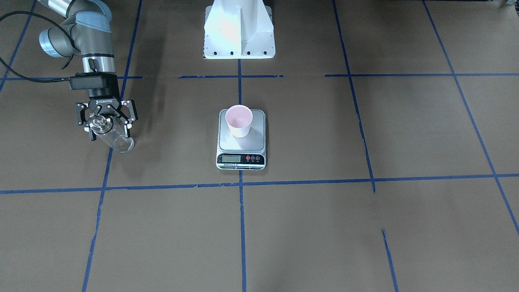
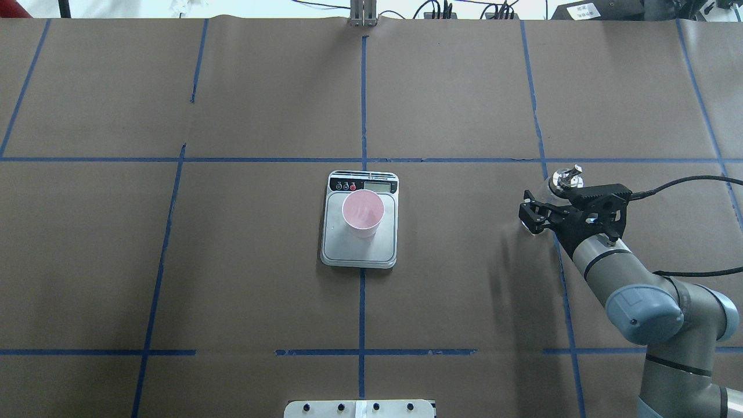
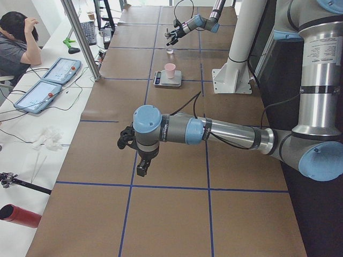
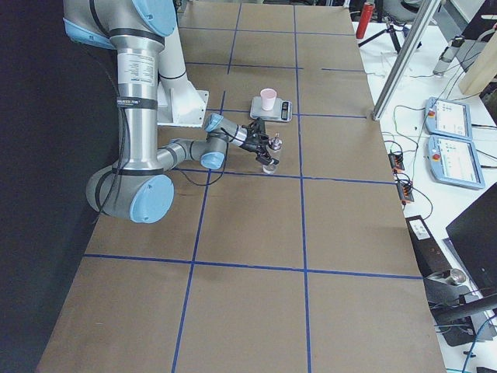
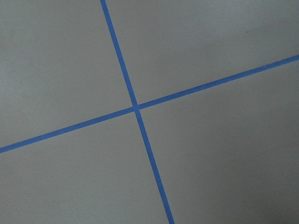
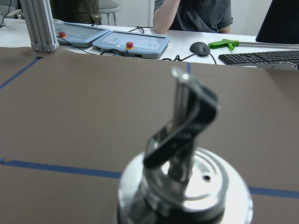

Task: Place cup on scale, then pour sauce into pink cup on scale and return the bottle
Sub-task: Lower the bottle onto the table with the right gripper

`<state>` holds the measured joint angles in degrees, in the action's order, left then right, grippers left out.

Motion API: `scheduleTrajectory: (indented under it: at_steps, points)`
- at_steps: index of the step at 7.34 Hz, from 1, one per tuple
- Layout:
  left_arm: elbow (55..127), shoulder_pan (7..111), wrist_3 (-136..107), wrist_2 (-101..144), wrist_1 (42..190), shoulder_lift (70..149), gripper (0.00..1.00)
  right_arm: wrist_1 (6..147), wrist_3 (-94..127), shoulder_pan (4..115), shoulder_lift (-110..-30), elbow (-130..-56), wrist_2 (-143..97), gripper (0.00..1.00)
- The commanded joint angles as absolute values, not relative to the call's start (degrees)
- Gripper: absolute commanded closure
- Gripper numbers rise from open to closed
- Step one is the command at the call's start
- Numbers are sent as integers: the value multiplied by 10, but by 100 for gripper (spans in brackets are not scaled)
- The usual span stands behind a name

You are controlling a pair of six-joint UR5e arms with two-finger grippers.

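Observation:
The pink cup (image 1: 239, 120) stands upright on the silver platform of the scale (image 1: 241, 159) at the table's middle, and both also show in the overhead view, cup (image 2: 363, 213) on scale (image 2: 360, 253). The clear glass bottle (image 1: 118, 140) with its silver cap (image 2: 566, 179) stands on the table far to the robot's right. My right gripper (image 1: 108, 132) reaches over it, jaws spread on either side of the bottle's upper part with gaps showing. The right wrist view shows the cap and spout (image 6: 187, 186) close below. My left gripper (image 3: 141, 167) hangs over bare table; it is open.
The white robot base (image 1: 239, 36) stands behind the scale. Blue tape lines (image 5: 135, 108) grid the brown table. Control tablets (image 6: 131, 43), a keyboard and seated people are beyond the table's far edge. A metal post (image 6: 39, 25) stands at that edge.

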<state>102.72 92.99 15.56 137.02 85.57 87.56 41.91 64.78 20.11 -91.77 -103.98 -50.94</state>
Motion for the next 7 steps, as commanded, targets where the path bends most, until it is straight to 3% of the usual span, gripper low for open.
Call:
scheduleTrajectory:
  at_steps: [1, 5, 7]
  points:
    - [1027, 930, 156, 1370, 856, 875, 0, 418, 648, 193, -918, -1040, -507, 0]
    - [1026, 930, 156, 1370, 856, 875, 0, 410, 649, 141, -948, -1045, -481, 0]
    - [1026, 930, 156, 1370, 855, 875, 0, 410, 644, 131, -1016, -1095, -493, 0]
